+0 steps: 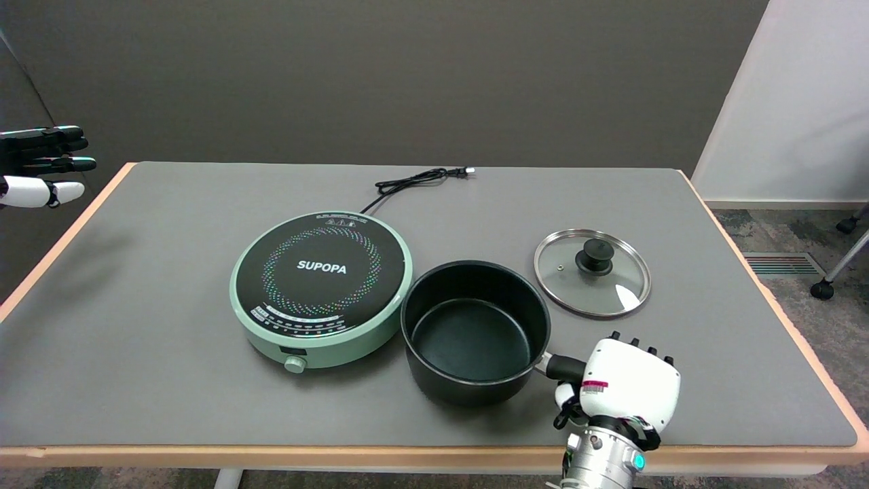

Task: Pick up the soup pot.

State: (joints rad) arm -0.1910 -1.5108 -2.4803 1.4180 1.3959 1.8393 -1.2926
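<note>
The black soup pot (473, 333) stands uncovered on the grey table, just right of the cooker. Its black handle (563, 367) points to the lower right and runs into my right hand (628, 384). The hand is seen from its white back, near the table's front edge. Its fingers curl down over the handle and the thumb sits under it, so it grips the handle. The end of the handle is hidden inside the hand. The pot's base rests on the table.
A green induction cooker (321, 288) marked SUPOPA touches the pot's left side, and its cord (414, 180) trails to the back. A glass lid (592, 272) lies flat behind my hand. The idle left hand (41, 166) hangs at the upper left.
</note>
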